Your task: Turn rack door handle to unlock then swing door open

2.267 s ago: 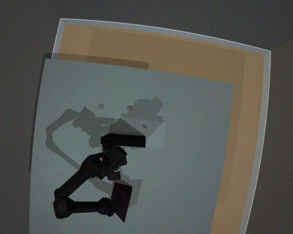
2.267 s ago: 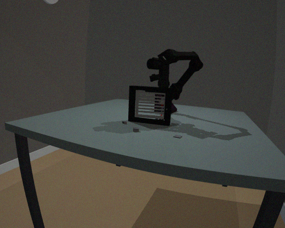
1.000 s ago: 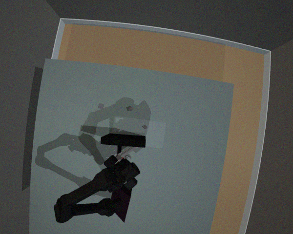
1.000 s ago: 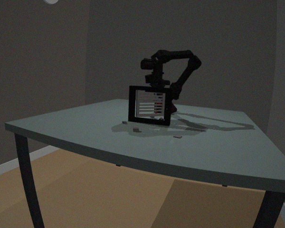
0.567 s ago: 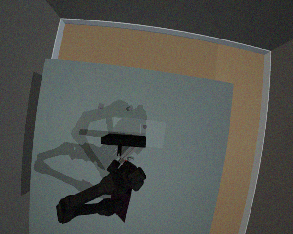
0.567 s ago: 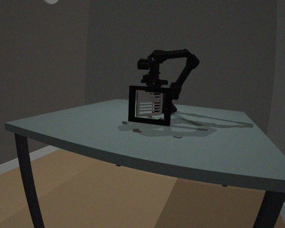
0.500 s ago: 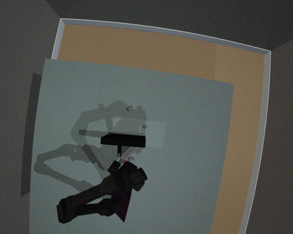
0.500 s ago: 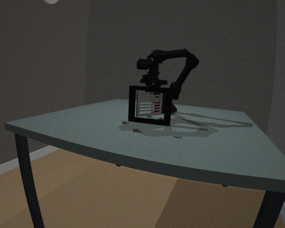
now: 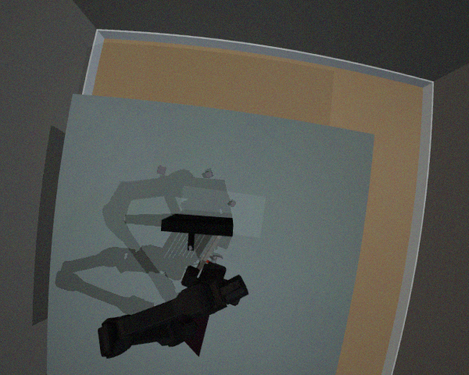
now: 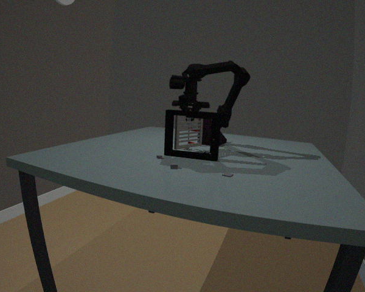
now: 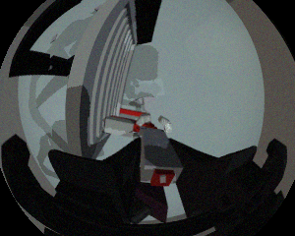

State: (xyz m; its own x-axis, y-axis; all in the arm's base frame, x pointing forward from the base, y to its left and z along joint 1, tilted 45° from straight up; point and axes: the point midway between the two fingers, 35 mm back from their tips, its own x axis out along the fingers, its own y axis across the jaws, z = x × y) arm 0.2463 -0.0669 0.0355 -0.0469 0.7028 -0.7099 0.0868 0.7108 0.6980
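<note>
The black door frame (image 9: 197,226) (image 10: 168,135) stands upright on the table. The pale slatted door (image 10: 176,132) (image 11: 78,88) is swung partway open toward the arm's side, at a slant to the frame; its exact angle is hard to tell. My gripper (image 10: 190,119) (image 11: 153,142) points down from above and is shut on the grey upright handle (image 11: 160,156), which has a red end. The handle stands at the door's free edge. The arm hides most of the grip in the top view. Red parts (image 11: 131,112) show lower beside the door; whether the handle is turned is unclear.
Small pale blocks lie beyond the frame, one at left (image 9: 161,169) (image 10: 227,174), one (image 9: 207,173) (image 10: 174,166) in the middle, one (image 9: 231,202) (image 10: 159,156) nearer. The arm's own base is dark red. A black peg (image 9: 191,241) juts from the frame.
</note>
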